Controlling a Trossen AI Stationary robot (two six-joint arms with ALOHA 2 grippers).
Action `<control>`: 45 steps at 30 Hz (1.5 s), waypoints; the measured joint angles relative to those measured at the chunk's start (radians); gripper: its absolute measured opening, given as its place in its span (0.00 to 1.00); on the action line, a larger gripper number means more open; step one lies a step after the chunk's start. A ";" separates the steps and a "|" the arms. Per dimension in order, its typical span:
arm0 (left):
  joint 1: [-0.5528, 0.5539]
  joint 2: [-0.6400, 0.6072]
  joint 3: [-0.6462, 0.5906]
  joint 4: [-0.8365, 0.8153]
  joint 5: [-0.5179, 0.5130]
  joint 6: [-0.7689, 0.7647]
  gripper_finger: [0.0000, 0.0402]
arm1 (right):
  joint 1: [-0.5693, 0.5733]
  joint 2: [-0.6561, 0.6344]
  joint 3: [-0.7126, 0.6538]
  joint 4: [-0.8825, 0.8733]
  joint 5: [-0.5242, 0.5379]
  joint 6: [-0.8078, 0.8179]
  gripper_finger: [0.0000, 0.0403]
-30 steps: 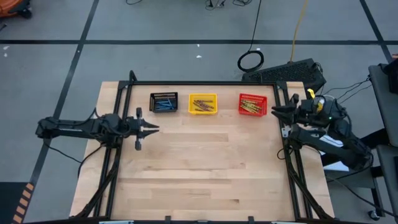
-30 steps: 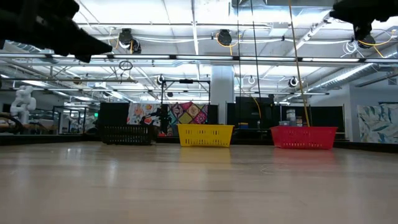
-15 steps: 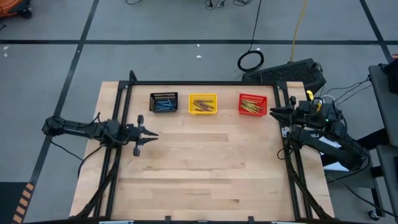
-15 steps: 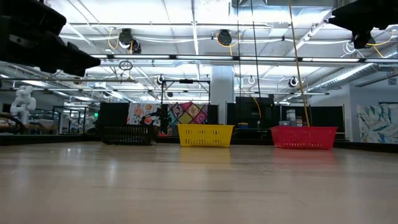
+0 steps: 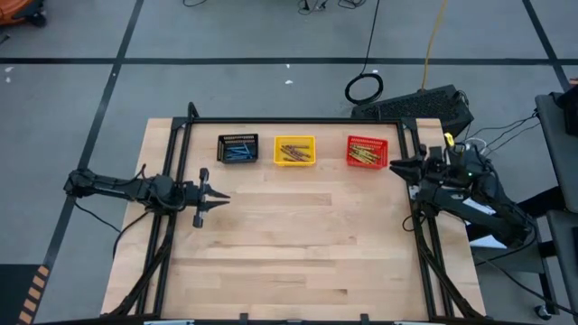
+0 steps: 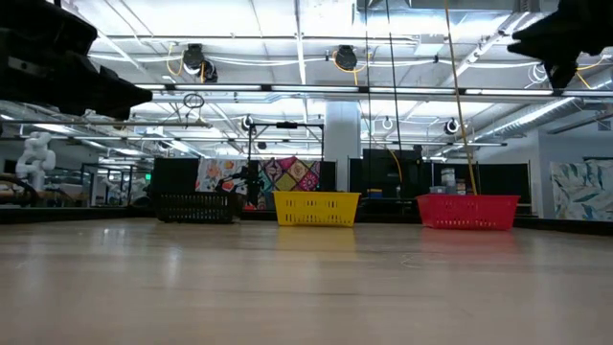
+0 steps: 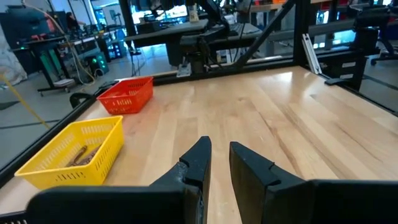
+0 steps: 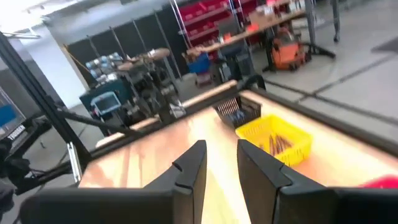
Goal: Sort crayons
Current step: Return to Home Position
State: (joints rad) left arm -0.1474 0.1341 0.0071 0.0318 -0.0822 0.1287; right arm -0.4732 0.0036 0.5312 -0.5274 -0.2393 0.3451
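Note:
The crayons lie in three small bins in a row at the table's far edge. Blue ones are in a black bin, brown ones in a yellow bin, and yellow-olive ones in a red bin. My left gripper hovers over the table's left part, near of the black bin, pointing right. Its fingers are a narrow gap apart and empty. My right gripper hovers at the right edge beside the red bin, pointing left, also narrowly open and empty.
The bins also show in the low view as black, yellow and red. A dark metal frame runs along the table's far and side edges. The bare wooden tabletop spreads from the bins to the near edge.
My left gripper has drawn back a little toward the table's left and near edges and come down somewhat. It is still empty. The bins and crayons have not moved.

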 joint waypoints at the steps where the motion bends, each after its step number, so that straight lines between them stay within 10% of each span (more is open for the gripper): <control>1: 0.000 0.000 0.000 0.000 -0.001 -0.004 0.16 | 0.000 0.000 0.000 -0.016 0.001 0.007 0.19; 19: 0.000 0.000 -0.001 -0.008 0.007 -0.045 0.16 | 0.000 0.000 -0.405 0.550 -0.073 -0.270 0.19; 31: 0.000 0.009 -0.001 -0.021 0.089 -0.224 0.16 | 0.000 0.000 -0.481 0.555 0.106 -0.394 0.19; 38: 0.000 0.036 -0.002 -0.021 0.088 -0.170 0.16 | 0.000 0.000 -0.481 0.523 0.403 -0.504 0.19; 45: 0.000 0.037 -0.002 -0.020 0.091 -0.150 0.16 | 0.000 0.000 -0.483 0.542 0.278 -0.587 0.19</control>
State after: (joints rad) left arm -0.1474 0.1706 0.0055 0.0117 0.0087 -0.0215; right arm -0.4732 0.0040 0.0483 0.0147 0.0386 -0.2416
